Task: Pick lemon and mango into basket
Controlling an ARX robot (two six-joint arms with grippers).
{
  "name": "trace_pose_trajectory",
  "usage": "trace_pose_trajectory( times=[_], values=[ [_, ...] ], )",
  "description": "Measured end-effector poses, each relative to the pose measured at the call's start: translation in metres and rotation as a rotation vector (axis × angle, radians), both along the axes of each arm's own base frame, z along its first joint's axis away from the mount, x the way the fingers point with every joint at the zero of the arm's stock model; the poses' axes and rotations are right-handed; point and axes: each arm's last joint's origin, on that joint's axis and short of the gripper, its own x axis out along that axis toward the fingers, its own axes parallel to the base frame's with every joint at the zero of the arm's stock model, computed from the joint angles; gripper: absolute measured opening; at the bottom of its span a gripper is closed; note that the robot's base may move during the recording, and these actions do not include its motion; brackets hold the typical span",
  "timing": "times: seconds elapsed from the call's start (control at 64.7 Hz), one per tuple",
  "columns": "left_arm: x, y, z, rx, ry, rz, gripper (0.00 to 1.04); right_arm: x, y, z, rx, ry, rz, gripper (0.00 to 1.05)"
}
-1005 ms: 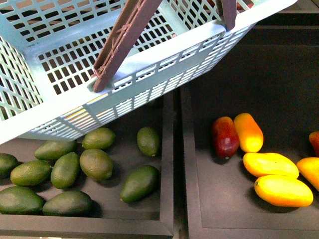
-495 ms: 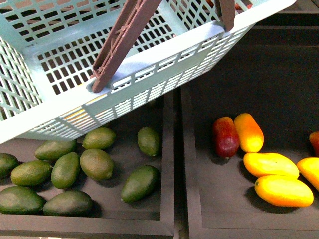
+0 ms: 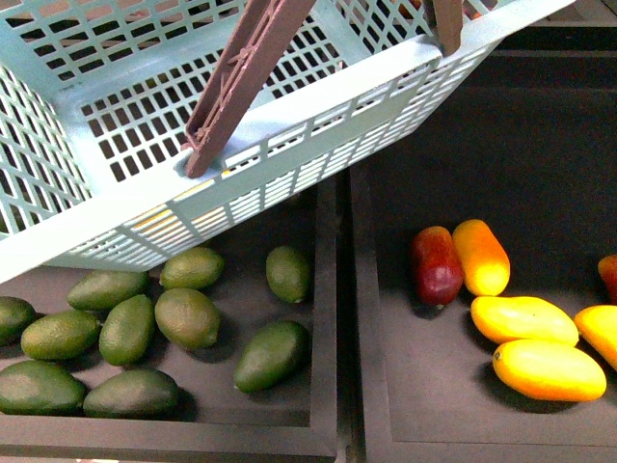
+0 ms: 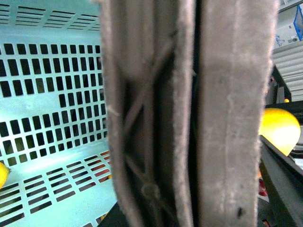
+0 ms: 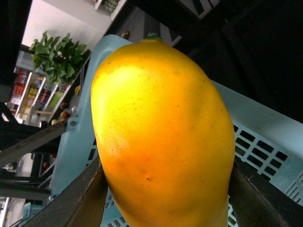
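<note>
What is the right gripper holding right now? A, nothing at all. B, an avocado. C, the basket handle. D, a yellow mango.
D: the right wrist view shows a yellow mango clamped in the right gripper, with the basket behind it.

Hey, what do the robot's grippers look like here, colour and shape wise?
The front view shows neither arm. In the right wrist view, the right gripper has plain dark, nearly black fingers, flat-sided bars with straight edges. Of the left gripper only one dark angular finger edge shows. No cables or markings are visible.
</note>
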Motion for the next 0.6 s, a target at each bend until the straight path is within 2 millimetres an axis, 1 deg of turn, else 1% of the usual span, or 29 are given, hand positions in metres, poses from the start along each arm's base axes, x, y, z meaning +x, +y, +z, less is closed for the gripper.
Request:
trace_pose_trajectory(
  times=[0.124, 0.325, 0.572, 0.603],
  values=[
    [0.000, 0.000, 0.000, 0.001, 0.000, 0.002, 0.15, 0.009, 0.007, 0.001, 0.001, -0.002, 0.012, 0.61],
    [0.000, 0.000, 0.000, 0.001, 0.000, 0.002, 0.15, 0.021, 0.020, -0.012, -0.037, 0.035, 0.035, 0.61],
    [0.000, 0.000, 0.000, 0.000, 0.000, 0.001, 0.15, 0.033, 0.038, -0.021, -0.074, 0.062, 0.068, 0.61],
    [0.000, 0.000, 0.000, 0.001, 0.000, 0.001, 0.15, 0.034, 0.039, -0.022, -0.085, 0.065, 0.071, 0.63]
  ],
)
